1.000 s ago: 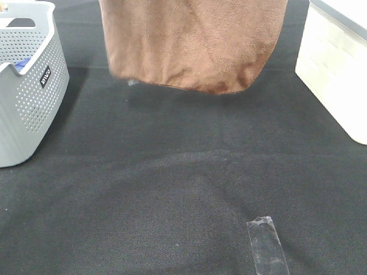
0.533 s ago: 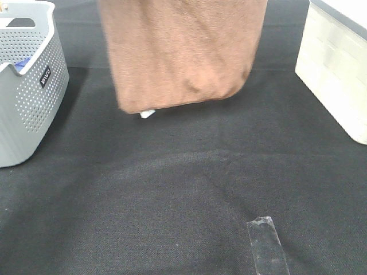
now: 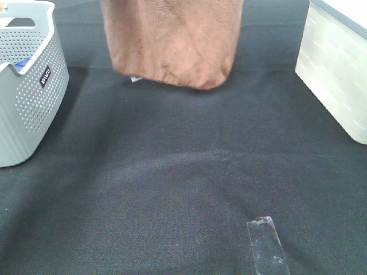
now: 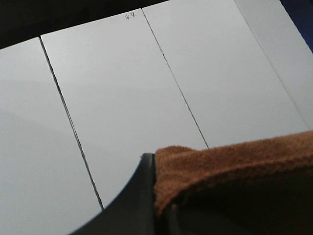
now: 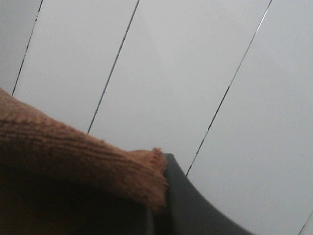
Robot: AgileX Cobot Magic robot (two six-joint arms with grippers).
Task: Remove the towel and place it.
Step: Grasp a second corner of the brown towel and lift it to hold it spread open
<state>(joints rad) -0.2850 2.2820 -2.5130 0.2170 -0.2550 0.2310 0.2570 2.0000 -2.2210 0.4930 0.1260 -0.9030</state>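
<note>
A: What lies nearest to the camera?

B: A strip of clear tape (image 3: pixel 267 247) at the lower right of the frame, flat on the black desk (image 3: pixel 172 189). Farther back, a grey basket (image 3: pixel 28 86) stands at the left edge and a white box (image 3: pixel 338 74) at the right edge.

A: And the towel?

B: The towel (image 3: pixel 172 40) hangs at the upper middle, between those two. Its lower edge seems clear of the desk, with a small white tag (image 3: pixel 135 79) at the lower left corner.

A: What holds it?

B: In the wrist views the left pincer (image 4: pixel 154 196) and the right pincer (image 5: pixel 164 196) each pinch an upper edge of the cloth.

A: Which step is this?

B: I judge the removing is done and the carrying is in hand. Next, both arms should come down together, lay the cloth flat, and only then let go. I cannot tell the exact place for it.
</note>
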